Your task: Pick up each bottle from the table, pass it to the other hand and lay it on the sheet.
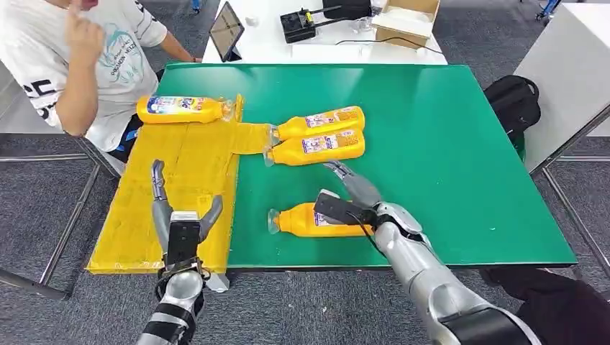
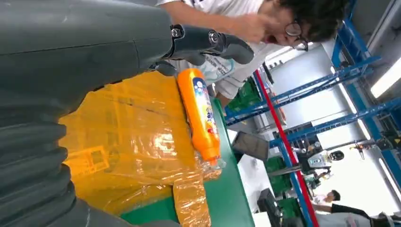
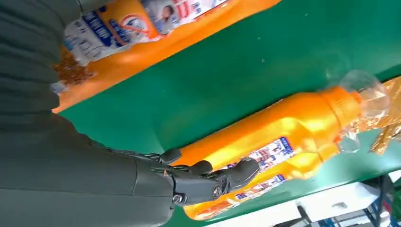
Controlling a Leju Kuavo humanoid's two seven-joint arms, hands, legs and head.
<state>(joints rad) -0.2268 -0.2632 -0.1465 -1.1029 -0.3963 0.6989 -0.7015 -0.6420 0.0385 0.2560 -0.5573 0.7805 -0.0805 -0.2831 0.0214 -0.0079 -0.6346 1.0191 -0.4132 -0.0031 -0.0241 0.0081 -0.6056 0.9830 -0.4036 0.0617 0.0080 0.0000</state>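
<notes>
Four orange bottles lie on their sides on the green bench (image 1: 446, 144). One bottle on the sheet (image 1: 178, 109) rests at the far end of the yellow sheet (image 1: 180, 187), which covers the bench's left part, its cap pointing toward the bench centre; the left wrist view shows it lying flat on the crinkled film. Two middle bottles (image 1: 320, 136) lie side by side, touching, just past the sheet's right-hand strip, caps toward the sheet. The near bottle (image 1: 309, 220) lies close to the front edge on bare green surface, cap pointing left. The right robot hand (image 1: 345, 198) is over the near bottle's base end, fingers extended forward toward the middle pair; whether it touches the bottle cannot be told, but nothing is clasped in it and the fingers are spread. The left robot hand (image 1: 183, 219) hovers above the near part of the sheet, fingers apart and pointing away from the robot, holding nothing. A person (image 1: 72, 57) in a white printed shirt sits at the far left corner, one hand raised to the head. Behind the bench stands a white table (image 1: 259, 43) carrying a tablet (image 1: 226, 30) and a cardboard box (image 1: 406, 20). A black bag (image 1: 512, 100) sits on the floor at the right.
</notes>
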